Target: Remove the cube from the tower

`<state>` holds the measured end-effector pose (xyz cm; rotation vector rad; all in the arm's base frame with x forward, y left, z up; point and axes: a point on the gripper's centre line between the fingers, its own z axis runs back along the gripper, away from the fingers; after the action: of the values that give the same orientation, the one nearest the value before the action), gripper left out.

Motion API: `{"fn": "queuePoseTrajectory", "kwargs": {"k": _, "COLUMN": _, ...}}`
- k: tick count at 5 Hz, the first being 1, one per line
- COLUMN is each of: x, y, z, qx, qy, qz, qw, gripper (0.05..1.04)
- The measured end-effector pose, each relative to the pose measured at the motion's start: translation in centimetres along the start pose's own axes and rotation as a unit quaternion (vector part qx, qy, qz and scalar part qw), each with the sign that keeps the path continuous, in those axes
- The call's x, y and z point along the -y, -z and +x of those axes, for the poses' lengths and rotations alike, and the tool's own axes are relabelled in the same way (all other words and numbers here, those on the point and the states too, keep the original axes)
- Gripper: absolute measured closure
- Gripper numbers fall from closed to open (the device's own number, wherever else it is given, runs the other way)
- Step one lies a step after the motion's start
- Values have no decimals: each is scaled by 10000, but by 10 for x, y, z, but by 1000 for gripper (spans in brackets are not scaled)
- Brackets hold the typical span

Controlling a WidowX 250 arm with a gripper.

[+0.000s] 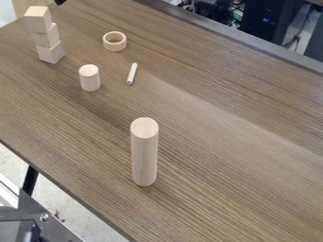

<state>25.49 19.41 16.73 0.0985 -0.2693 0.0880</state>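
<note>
Three pale wooden cubes stand stacked as a tower at the upper left of the camera view: the top cube (38, 20), the middle cube (46, 36) and the bottom cube (52, 52). The stack looks slightly uneven, each cube resting on the one below. At the top edge, just right of the top cube and apart from it, a small black tip of the gripper (60, 2) shows; the rest of it is cut off by the edge.
A wooden ring (114, 46), a short cylinder (89, 79) and a thin rod (131, 74) lie or stand right of the tower. One tall cylinder (144, 156) stands upright nearer the camera on the brown table (233, 160). Computer equipment (268, 21) sits beyond the far edge.
</note>
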Motion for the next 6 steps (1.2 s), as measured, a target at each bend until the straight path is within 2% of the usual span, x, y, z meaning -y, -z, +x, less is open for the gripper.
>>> {"fn": "queuePoseTrajectory", "kwargs": {"k": 1, "x": 2, "y": 10, "z": -4, "qx": -152, "qy": -16, "qz": -104, "qw": 9998, "gripper": 85}}
{"fn": "queuePoseTrajectory", "kwargs": {"k": 3, "x": -7, "y": 17, "z": 7, "qx": -41, "qy": -291, "qz": 7, "qw": 9996, "gripper": 85}}
{"fn": "queuePoseTrajectory", "kwargs": {"k": 4, "x": -19, "y": 21, "z": 11, "qx": -80, "qy": -652, "qz": 231, "qw": 9976, "gripper": 85}}
{"fn": "queuePoseTrajectory", "kwargs": {"k": 5, "x": -31, "y": 31, "z": 9, "qx": -298, "qy": -1106, "qz": 621, "qw": 9915, "gripper": 85}}
{"fn": "queuePoseTrajectory", "kwargs": {"k": 6, "x": -40, "y": 37, "z": 7, "qx": -351, "qy": -1485, "qz": 841, "qw": 9847, "gripper": 84}}
